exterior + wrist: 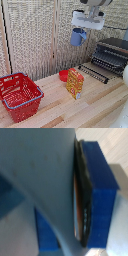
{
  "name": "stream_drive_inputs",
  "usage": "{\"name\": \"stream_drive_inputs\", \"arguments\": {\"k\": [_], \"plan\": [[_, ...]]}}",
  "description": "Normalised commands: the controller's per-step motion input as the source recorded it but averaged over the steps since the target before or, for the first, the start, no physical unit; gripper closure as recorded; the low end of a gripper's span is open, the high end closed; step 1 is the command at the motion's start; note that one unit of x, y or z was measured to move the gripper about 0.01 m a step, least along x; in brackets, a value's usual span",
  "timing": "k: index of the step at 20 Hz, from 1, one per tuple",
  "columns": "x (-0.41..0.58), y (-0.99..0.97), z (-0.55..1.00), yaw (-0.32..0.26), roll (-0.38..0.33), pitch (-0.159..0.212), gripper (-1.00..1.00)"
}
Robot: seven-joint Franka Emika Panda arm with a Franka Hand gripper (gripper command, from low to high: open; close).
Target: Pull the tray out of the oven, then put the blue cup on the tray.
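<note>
The tray (106, 64) is seen drawn out of the oven (114, 52); the blue cup (77, 36), pinched by the claw (85, 27), hangs above, unplaced.

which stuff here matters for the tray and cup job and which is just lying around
Part of the job: the blue cup, held up in the gripper; the oven, door open; the tray.

Just lying about: red basket, orange box, small red bowl.
</note>
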Motion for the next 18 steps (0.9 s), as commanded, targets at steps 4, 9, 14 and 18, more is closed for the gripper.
{"name": "stream_drive_inputs", "arguments": {"k": [4,9,14,18], "plan": [[0.000,-0.89,0.00,-0.123,0.000,0.000,1.00],[0.000,-0.87,0.00,-0.130,0.000,0.000,1.00],[0.000,-0.93,0.00,-0.108,0.000,0.002,1.00],[0.000,-0.96,0.00,-0.092,0.000,0.000,1.00]]}}
